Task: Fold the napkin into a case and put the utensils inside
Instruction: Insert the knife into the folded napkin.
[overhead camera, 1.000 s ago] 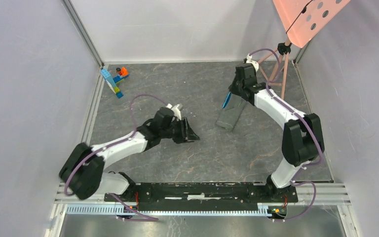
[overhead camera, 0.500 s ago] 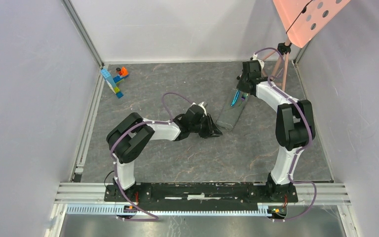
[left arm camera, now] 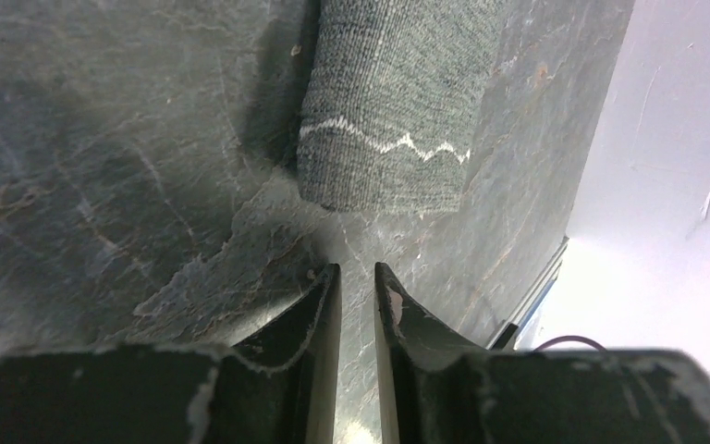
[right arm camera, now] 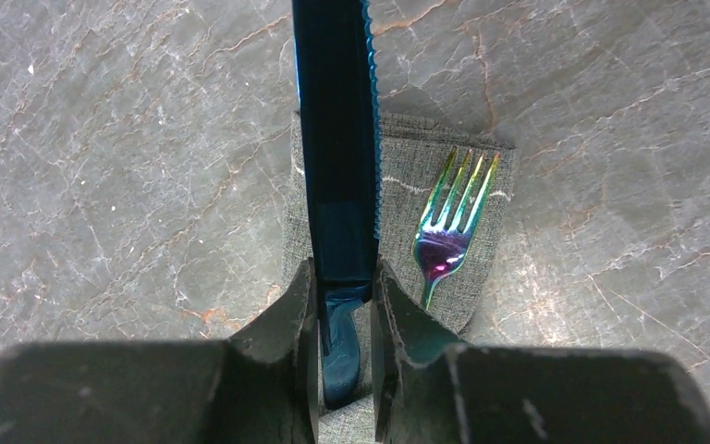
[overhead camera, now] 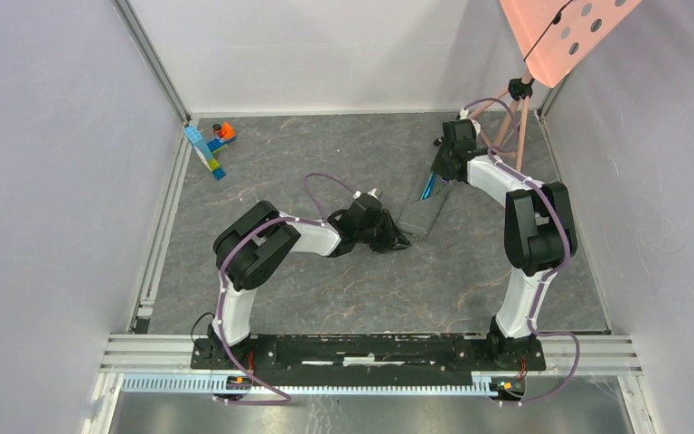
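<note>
Grey veined stone counter point(overhead camera: 287, 281). Landmark is the dark grey stitched cloth strip, the case point(overhead camera: 420, 217), lying flat with its long axis running near-left to far-right.

Right gripper point(right arm camera: 344, 270) at the far end of the case, pinching the slim blue metal knife point(right arm camera: 337, 111) along that axis. Blade overshoots the end by the fork tines.

Left gripper point(left arm camera: 356, 273) just short of the near end, jaws a narrow slit apart, empty.

Rainbow-green shiny fork point(right arm camera: 448, 231): head on the case beside the knife, handle hidden behind a gripper finger. Pocket opening not discernible.
</note>
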